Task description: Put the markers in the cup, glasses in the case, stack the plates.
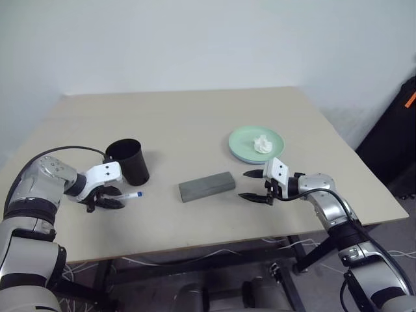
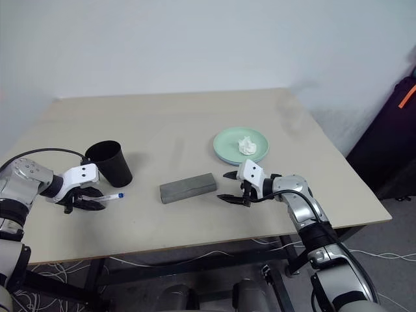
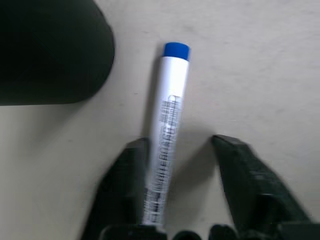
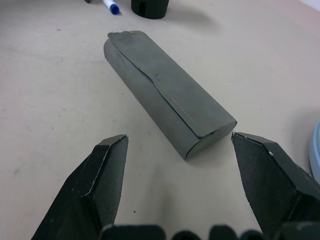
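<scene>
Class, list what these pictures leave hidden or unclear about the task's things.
- Cup: its inside, hidden by its own wall in the eye views.
- Case: shut; contents hidden.
- Blue plate: just a rim under the green plate.
- Marker: rear end hidden between the left claw fingers, wrist view.

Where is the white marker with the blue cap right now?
The white marker lies flat on the table on the robot's left side, just in front of the black cup, between the fingers of the left tool.

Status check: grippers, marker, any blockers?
Left gripper straddling white marker, not clamped. Right gripper open, empty, facing case. Cup beside marker, nothing blocking.
</scene>
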`<move>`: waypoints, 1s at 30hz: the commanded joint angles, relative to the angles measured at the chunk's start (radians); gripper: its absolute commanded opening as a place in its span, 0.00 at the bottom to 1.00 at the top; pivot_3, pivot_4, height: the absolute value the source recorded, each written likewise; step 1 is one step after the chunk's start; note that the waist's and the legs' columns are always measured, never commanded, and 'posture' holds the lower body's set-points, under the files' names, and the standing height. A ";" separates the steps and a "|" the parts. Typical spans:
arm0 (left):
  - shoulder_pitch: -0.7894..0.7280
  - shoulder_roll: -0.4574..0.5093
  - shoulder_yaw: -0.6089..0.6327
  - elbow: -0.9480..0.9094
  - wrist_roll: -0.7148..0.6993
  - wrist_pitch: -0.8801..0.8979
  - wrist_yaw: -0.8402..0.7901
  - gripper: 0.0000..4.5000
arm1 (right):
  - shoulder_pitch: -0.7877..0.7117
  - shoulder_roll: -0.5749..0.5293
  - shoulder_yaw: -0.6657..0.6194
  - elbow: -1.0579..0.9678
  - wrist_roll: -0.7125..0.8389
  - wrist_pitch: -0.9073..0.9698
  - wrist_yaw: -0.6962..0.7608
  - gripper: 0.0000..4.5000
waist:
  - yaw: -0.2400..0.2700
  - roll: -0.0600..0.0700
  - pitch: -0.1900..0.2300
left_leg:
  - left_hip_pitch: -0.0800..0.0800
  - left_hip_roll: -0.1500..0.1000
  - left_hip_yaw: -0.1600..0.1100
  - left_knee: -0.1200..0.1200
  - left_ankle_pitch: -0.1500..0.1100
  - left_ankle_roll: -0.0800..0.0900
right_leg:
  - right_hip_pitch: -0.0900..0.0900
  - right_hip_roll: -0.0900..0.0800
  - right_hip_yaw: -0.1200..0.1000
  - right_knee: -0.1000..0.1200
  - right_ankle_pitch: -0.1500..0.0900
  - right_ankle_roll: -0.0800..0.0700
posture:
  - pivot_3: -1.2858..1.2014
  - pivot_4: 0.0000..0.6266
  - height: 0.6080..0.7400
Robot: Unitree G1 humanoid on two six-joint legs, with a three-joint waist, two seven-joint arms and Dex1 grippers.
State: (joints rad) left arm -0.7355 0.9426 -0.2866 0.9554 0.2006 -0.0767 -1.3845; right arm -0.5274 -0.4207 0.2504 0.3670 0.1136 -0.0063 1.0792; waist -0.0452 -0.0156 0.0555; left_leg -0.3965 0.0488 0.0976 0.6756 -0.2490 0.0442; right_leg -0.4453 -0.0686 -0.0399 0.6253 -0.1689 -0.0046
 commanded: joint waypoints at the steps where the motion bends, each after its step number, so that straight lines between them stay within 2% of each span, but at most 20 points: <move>1: -0.004 -0.011 0.001 0.012 0.011 -0.011 -0.008 0.16 | -0.013 -0.009 -0.016 -0.032 -0.001 -0.011 -0.001 0.80 | 0.000 0.000 0.000 | 0.000 0.000 0.000 0.000 0.000 0.000 | 0.000 0.000 0.000 0.000 0.000 0.000 | 0.52 0.00 1.00; 3: -0.005 -0.010 0.004 0.009 0.009 -0.013 -0.011 0.03 | -0.013 -0.010 -0.016 -0.032 -0.001 -0.010 0.000 0.80 | 0.000 0.000 0.000 | 0.000 0.000 0.000 0.000 0.000 0.000 | 0.000 0.000 0.000 0.000 0.000 0.000 | 0.52 0.00 1.00; 9: -0.001 0.000 0.019 -0.023 -0.014 -0.008 -0.045 0.02 | -0.014 -0.010 -0.015 -0.033 -0.001 -0.009 0.001 0.80 | -0.001 0.000 0.000 | 0.000 0.000 0.000 0.000 0.000 0.000 | 0.000 0.000 0.000 0.000 0.000 0.000 | 0.52 0.00 1.00; 13: 0.078 0.012 0.083 -0.251 -0.147 0.102 -0.172 0.02 | -0.014 -0.010 -0.016 -0.032 0.000 -0.008 0.001 0.80 | 0.000 0.000 0.000 | -0.001 0.000 0.000 0.000 0.000 0.001 | -0.001 0.000 0.000 -0.001 0.000 0.000 | 0.52 0.00 1.00; 16: 0.145 0.003 0.140 -0.468 -0.245 0.206 -0.180 0.02 | -0.011 -0.011 -0.015 -0.032 0.000 -0.009 0.001 0.80 | 0.000 0.000 0.000 | -0.003 0.000 0.000 0.001 0.000 0.001 | -0.001 0.000 0.000 -0.001 0.000 0.000 | 0.52 0.00 1.00; 21: 0.168 -0.110 0.255 -0.708 -0.361 0.347 0.010 0.02 | -0.012 -0.004 -0.009 -0.031 -0.001 -0.008 0.000 0.80 | -0.001 0.000 0.000 | -0.002 0.000 -0.002 0.003 0.000 0.001 | 0.001 0.000 0.000 0.000 0.000 0.000 | 0.52 0.00 1.00; 25: 0.126 -0.229 0.350 -0.765 -0.396 0.383 0.244 0.02 | -0.013 -0.001 -0.008 -0.031 -0.001 -0.009 0.002 0.80 | -0.001 0.000 0.000 | 0.000 -0.001 -0.002 0.004 0.002 0.004 | 0.003 0.001 0.001 0.002 0.001 0.002 | 0.52 0.00 1.00; 30: 0.101 -0.318 0.451 -0.773 -0.413 0.360 0.475 0.02 | -0.009 -0.006 -0.011 -0.036 0.000 -0.008 0.003 0.80 | -0.001 0.000 0.000 | 0.001 0.000 -0.002 0.003 0.003 0.005 | 0.002 0.002 0.001 0.002 0.002 0.002 | 0.52 0.00 1.00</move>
State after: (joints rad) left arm -0.6009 0.6316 0.1061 0.2067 -0.1813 0.2991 -0.9872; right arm -0.5271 -0.4195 0.2530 0.3635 0.1139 -0.0053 1.0799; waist -0.0464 -0.0158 0.0555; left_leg -0.3953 0.0487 0.0951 0.6785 -0.2463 0.0493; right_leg -0.4430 -0.0664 -0.0387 0.6275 -0.1673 -0.0023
